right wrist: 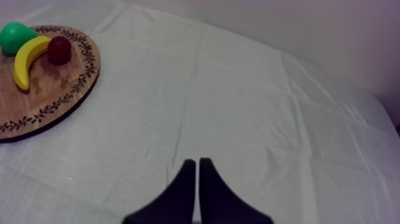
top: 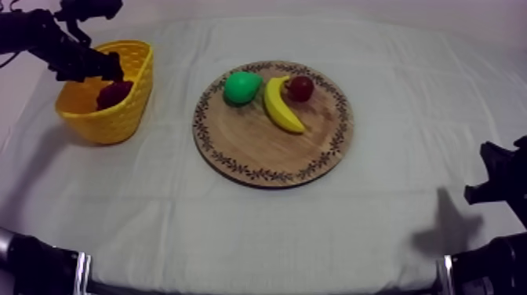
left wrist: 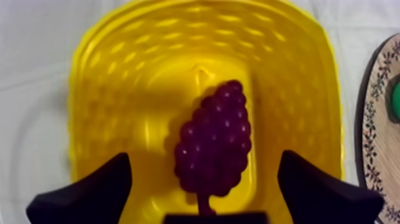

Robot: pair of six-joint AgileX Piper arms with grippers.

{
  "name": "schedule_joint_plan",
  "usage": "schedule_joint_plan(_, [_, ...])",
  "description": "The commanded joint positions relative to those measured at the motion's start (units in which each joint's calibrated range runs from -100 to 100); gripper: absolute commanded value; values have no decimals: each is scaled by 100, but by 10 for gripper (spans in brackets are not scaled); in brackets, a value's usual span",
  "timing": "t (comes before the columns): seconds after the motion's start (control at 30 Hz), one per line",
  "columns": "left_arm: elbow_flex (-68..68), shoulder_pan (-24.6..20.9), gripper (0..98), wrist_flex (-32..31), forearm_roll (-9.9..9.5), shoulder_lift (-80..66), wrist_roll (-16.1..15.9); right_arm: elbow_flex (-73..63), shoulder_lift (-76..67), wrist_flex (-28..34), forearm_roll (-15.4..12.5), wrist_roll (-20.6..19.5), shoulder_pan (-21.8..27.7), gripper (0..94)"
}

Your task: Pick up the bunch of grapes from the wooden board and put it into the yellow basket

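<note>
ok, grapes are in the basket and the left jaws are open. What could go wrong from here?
1. The left jaws stand open either side of the bunch of grapes, and its stem points at the base between them. It might snag on lift-off and drag the bunch out.
2. The jaws hang low over the yellow basket, close to its walls. A sideways retreat could clip the rim and tip or shift it, so rising straight up looks safer.

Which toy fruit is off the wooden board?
The dark purple bunch of grapes: it lies in the yellow basket below the open left claw, while the green pear, yellow banana and small red fruit sit on the round wooden board.
</note>
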Motion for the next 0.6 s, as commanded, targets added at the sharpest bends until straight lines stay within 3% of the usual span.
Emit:
schedule_joint_plan(0.0, [182, -13, 962, -15, 6, -344, -1, -1, 2, -2, -1, 0, -1, 3])
schedule_joint_plan(0.17, [716, -22, 949, -30, 11, -1163, -8, -1, 2, -2, -1, 0, -1, 3])
schedule_joint_plan(0.27, [1256, 7, 891, -88, -6, -1808, 20, -1, 2, -2, -1, 0, -1, 3])
schedule_joint_plan(0.43, [2499, -4, 710, -431, -27, -3020, 85, -1, 2, -2, -1, 0, -1, 3])
schedule_joint_plan(0.57, [3643, -19, 451, -857, -109, -4098, 188, -1, 2, -2, -1, 2, -1, 3])
